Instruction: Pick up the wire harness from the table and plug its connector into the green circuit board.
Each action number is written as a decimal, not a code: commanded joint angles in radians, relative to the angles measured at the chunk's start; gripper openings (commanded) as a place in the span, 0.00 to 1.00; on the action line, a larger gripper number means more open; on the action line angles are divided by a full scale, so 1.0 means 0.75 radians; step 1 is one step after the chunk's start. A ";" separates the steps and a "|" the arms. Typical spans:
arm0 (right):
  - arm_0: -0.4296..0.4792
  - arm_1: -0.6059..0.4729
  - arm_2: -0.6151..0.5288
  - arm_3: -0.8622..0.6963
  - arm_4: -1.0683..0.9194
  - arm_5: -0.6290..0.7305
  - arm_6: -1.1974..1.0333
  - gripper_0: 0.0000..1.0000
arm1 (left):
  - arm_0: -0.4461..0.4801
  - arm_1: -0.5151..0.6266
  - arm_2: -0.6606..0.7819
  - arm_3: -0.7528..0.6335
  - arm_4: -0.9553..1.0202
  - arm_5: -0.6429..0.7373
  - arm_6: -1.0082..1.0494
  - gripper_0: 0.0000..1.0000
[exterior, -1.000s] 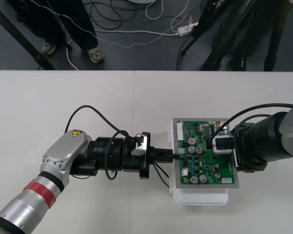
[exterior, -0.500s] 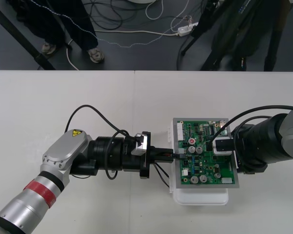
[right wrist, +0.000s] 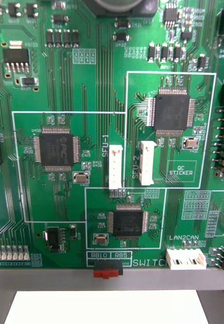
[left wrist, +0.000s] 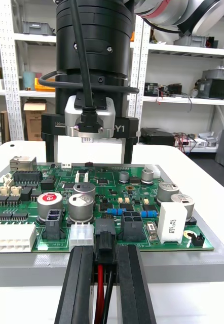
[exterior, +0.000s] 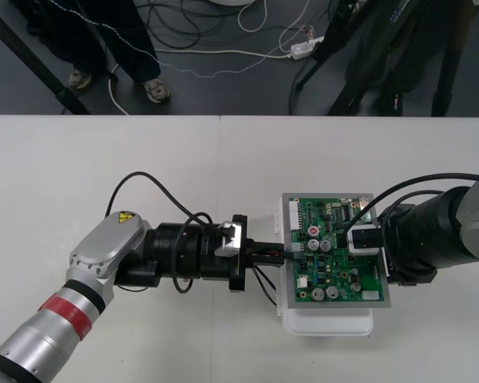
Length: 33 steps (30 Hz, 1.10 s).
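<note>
Right gripper (exterior: 363,239) shifted a hair to the right and toward the near side over the green circuit board (exterior: 327,275). Most of that came in the first half second, almost none since. Left gripper (exterior: 281,255), black plug (left wrist: 105,243) in my fingers, rolled a touch: its wrist camera (exterior: 230,239) now sits slightly nearer. Tips crept marginally right toward the board's left edge.

The left arm (exterior: 104,271) is stretching low and level from the left, the left gripper (exterior: 281,256) pinching its black fingers (left wrist: 81,283) together on a small plug (left wrist: 105,242), while the right arm (exterior: 439,235) is holding the right gripper (exterior: 364,238) pointing straight down, fingers (left wrist: 127,149) standing apart.
</note>
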<state>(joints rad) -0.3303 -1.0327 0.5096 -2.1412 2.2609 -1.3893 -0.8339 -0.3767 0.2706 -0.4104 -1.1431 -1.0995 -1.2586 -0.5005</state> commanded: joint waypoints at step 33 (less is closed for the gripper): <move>0.013 0.011 0.016 -0.049 0.004 0.008 -0.034 1.00 | 0.013 -0.109 -0.052 -0.071 0.002 0.019 -0.093 0.00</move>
<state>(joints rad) -0.3268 -1.0327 0.5096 -2.1422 2.2627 -1.3896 -0.8339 -0.3761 0.2480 -0.4144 -1.1525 -1.0996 -1.2527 -0.5035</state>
